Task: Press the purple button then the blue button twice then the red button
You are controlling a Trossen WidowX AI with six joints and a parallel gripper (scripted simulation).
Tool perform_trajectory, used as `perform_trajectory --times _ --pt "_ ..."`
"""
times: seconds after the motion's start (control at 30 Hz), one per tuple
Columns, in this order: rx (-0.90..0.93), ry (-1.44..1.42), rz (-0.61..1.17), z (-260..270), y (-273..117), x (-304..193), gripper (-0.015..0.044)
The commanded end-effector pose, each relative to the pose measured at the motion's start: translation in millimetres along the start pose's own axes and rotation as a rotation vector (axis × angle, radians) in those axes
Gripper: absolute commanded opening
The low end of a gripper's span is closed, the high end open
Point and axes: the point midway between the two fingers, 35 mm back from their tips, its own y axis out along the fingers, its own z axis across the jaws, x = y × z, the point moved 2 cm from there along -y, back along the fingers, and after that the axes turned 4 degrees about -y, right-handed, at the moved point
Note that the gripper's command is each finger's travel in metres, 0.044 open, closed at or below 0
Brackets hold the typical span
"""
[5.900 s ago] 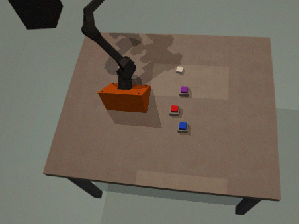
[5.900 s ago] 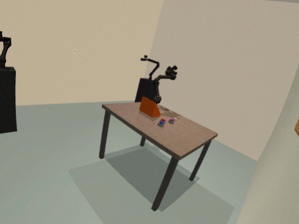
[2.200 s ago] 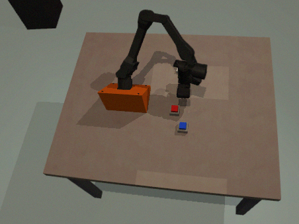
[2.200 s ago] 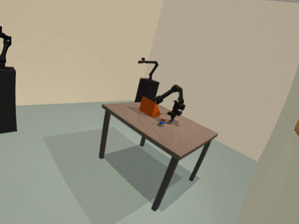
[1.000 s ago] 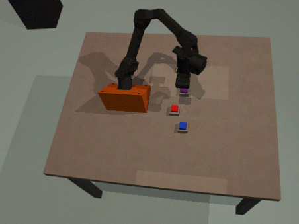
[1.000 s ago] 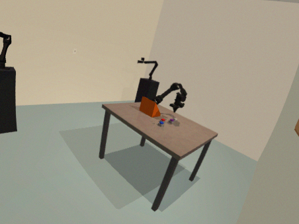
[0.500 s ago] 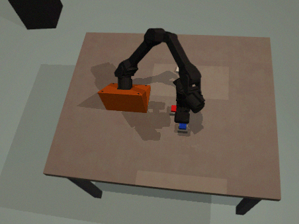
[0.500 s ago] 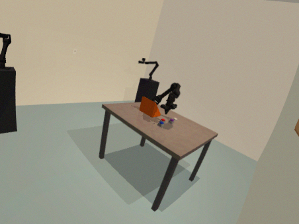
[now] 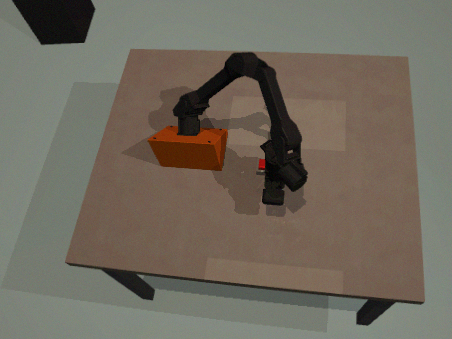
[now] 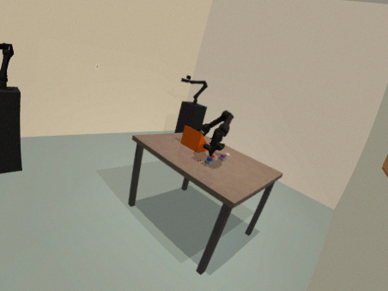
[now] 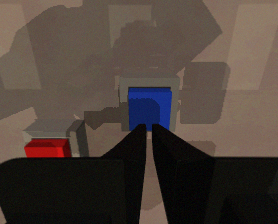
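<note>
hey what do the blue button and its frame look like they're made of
The blue button looks like matte plastic: flat, saturated colour with no glint. Its grey frame could be plastic or painted metal; dull and uniform, so it's hard to say. The shut pincer hangs over it.

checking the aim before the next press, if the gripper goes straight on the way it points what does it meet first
Most likely the square blue button in its grey housing: the shut black gripper points down at it, fingertips lined up on its near edge. Contact cannot be told.

A bare robot test room: plain beige walls (image 10: 103,45), a grey-green floor (image 10: 64,221), one dark-legged table with a brown surface (image 10: 240,182) carrying an arm (image 10: 216,130) on an orange base (image 10: 192,138). More arms stand on black pedestals (image 10: 190,115) beside the walls.
</note>
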Motion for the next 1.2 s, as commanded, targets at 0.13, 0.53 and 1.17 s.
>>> perform_trajectory --times 0.13,0.53,1.17 --pt "-0.005 0.006 -0.021 -2.0 6.2 1.3 0.002" --pt "-0.004 0.006 -0.021 -1.8 26.0 1.6 0.002" --pt "-0.004 0.006 -0.021 -1.6 31.6 1.5 0.002"
